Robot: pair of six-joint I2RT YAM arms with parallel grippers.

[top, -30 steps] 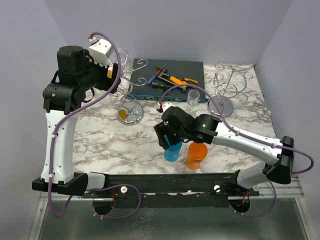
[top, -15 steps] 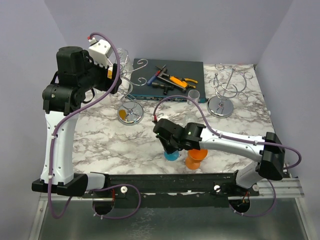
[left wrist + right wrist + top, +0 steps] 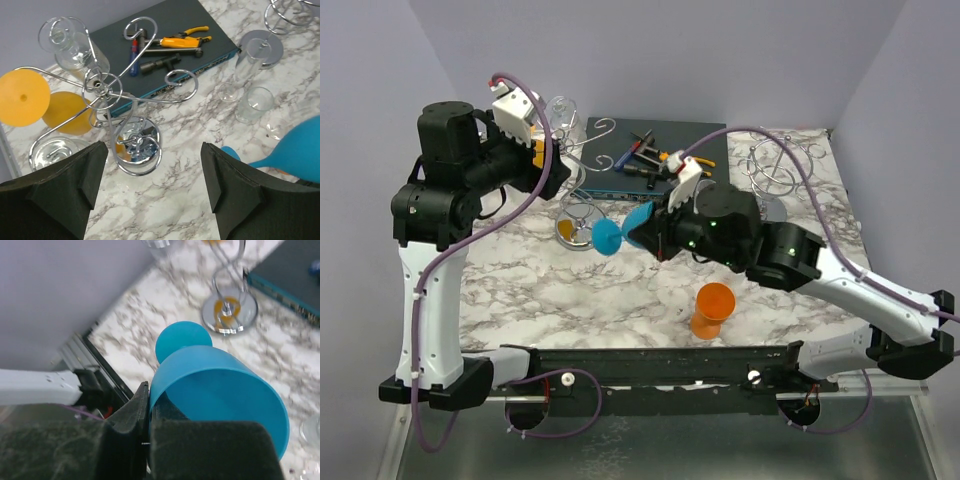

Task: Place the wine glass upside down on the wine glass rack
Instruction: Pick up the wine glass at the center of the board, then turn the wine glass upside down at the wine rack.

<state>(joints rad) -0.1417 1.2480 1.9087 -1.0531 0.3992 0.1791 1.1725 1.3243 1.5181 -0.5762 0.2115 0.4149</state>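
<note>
The blue wine glass (image 3: 625, 232) hangs on its side above the table, its foot (image 3: 182, 340) pointing left toward the wine glass rack (image 3: 582, 228). My right gripper (image 3: 653, 236) is shut on the wall of its bowl (image 3: 220, 390), one finger inside and one outside. In the left wrist view the rack (image 3: 101, 84) shows its chrome spiral arms, with an orange glass (image 3: 23, 97) and a clear one (image 3: 75, 47) hanging upside down. My left gripper (image 3: 556, 168) hovers open above the rack with nothing between its fingers (image 3: 65, 185). The blue glass (image 3: 295, 150) enters that view at the right.
An orange glass (image 3: 712, 308) stands near the front edge. A dark box (image 3: 705, 145) with pliers and other tools lies at the back. A second chrome rack (image 3: 775, 172) stands back right. Two clear glasses (image 3: 252, 104) stand near the box.
My right gripper shut on the blue glass beside the orange one, lifted it off the table and swung it up and left, tipping it sideways. The left arm shifted slightly.
</note>
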